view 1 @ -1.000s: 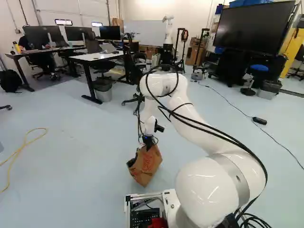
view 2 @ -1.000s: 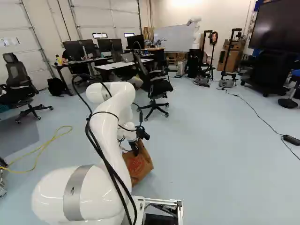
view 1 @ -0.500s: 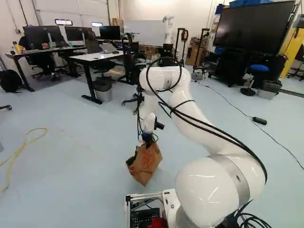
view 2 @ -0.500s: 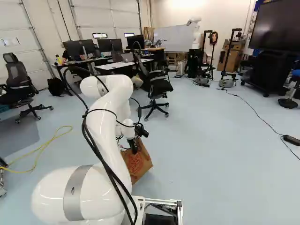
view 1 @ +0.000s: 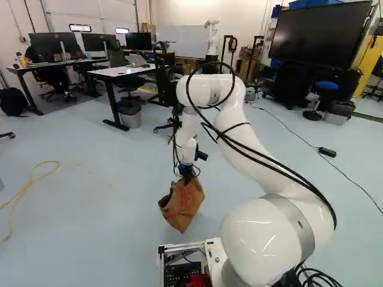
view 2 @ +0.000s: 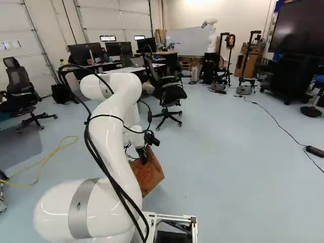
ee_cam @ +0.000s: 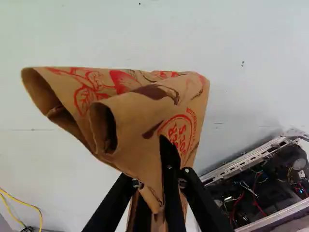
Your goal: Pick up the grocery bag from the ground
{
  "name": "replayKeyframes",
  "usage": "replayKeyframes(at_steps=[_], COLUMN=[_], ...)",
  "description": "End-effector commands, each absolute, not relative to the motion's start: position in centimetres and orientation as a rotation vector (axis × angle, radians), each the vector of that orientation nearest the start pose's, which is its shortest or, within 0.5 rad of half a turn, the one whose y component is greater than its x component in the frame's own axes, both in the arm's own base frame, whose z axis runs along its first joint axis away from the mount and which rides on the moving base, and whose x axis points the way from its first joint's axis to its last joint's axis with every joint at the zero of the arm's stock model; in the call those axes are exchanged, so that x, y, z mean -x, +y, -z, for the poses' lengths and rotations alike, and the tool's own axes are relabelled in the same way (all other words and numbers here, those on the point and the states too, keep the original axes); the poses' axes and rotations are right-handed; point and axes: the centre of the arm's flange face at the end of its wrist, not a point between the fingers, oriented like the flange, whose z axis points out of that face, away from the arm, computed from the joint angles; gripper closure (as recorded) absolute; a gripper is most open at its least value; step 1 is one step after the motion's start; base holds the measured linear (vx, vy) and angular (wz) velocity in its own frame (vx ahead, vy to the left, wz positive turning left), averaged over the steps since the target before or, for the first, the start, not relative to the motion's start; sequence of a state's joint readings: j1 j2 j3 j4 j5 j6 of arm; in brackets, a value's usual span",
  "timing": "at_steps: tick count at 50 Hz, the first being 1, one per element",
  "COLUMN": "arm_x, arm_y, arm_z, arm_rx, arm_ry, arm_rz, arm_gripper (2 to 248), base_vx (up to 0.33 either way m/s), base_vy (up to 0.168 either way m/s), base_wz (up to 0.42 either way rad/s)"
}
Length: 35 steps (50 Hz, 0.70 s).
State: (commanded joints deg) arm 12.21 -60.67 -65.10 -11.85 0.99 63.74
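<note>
At the foot of the left base view, the arm rises from its lowest joint beside the base's metal frame. Beyond the frame, the arm reaches down with the gripper at the top of the brown paper bag. The jaws are drawn together on a gathered fold of the bag, paper pinched between them. The bag tilts below the gripper, over the floor just ahead of the frame; whether its bottom touches the floor, I cannot tell. In the wrist view, its creased paper spreads ahead of the fingers, with curled edges and red print.

At the left of the left base view, a yellow cord curves across the floor. Farther off come a black chair, a bin by a table, a blue stool and a big screen. Another robot stands before the whiteboard.
</note>
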Motion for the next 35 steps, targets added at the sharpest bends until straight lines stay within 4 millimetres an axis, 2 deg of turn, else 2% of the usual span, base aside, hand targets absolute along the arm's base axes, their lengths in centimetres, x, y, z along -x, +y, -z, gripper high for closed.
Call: replayKeyframes(at_steps=[35], arm_x=[-49.9], arm_y=[11.1], arm_z=[-10.5], arm_rx=[2.893], arm_ry=[1.034], arm_rz=[0.151], arm_gripper=[225], base_vx=[0.0], base_vy=[0.0], base_wz=[0.0])
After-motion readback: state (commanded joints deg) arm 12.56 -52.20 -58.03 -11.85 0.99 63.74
